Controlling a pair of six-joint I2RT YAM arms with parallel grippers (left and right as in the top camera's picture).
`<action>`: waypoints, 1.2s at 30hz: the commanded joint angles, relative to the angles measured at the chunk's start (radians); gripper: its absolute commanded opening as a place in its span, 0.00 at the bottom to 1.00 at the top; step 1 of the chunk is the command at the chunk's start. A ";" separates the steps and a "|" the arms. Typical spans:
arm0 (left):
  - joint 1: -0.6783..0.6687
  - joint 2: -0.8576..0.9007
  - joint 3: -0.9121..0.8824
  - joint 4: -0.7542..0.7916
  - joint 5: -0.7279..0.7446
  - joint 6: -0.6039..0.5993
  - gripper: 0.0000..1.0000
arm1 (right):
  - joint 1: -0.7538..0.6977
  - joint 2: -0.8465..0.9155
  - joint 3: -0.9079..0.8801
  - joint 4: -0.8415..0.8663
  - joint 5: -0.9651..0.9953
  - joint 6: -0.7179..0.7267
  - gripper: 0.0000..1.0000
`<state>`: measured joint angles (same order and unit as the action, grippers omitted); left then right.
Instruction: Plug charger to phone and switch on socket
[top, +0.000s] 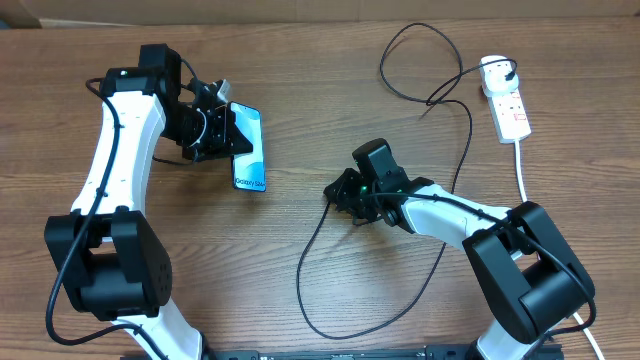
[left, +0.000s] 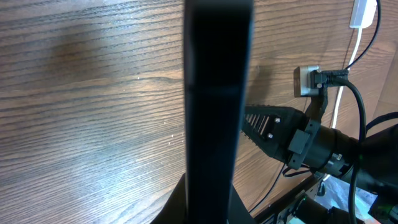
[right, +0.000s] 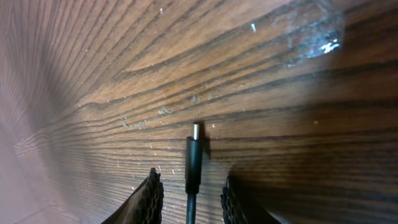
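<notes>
The phone (top: 249, 150), teal-blue screen up with "Galaxy" text at its near end, lies left of centre. My left gripper (top: 222, 128) is shut on its left side. In the left wrist view the phone (left: 217, 93) is a dark bar running up from the jaws (left: 208, 208). The charger's black cable (top: 318, 235) loops over the table to its white plug head (top: 497, 70) in the socket (top: 510, 108). My right gripper (top: 340, 192) is low over the connector tip (right: 194, 158). Its open fingers (right: 191, 198) straddle the tip on the table.
The socket's thick white cord (top: 521, 172) runs toward the near right edge past my right arm. The black cable makes a big loop at the back centre (top: 410, 60) and another near the front (top: 330, 320). The right arm shows in the left wrist view (left: 311, 146).
</notes>
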<state>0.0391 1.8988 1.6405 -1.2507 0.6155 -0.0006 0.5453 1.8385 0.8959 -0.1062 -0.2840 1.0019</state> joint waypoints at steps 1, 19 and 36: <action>0.000 -0.005 0.011 -0.002 0.021 -0.007 0.04 | 0.005 0.026 0.008 0.001 0.021 0.005 0.30; 0.000 -0.005 0.011 -0.007 0.021 -0.008 0.04 | 0.029 0.027 0.008 0.023 0.074 0.004 0.21; 0.000 -0.005 0.011 -0.009 0.031 -0.007 0.04 | 0.028 0.027 0.008 0.042 0.035 -0.010 0.04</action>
<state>0.0391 1.8988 1.6405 -1.2591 0.6159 -0.0006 0.5720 1.8557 0.8963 -0.0711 -0.2314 0.9962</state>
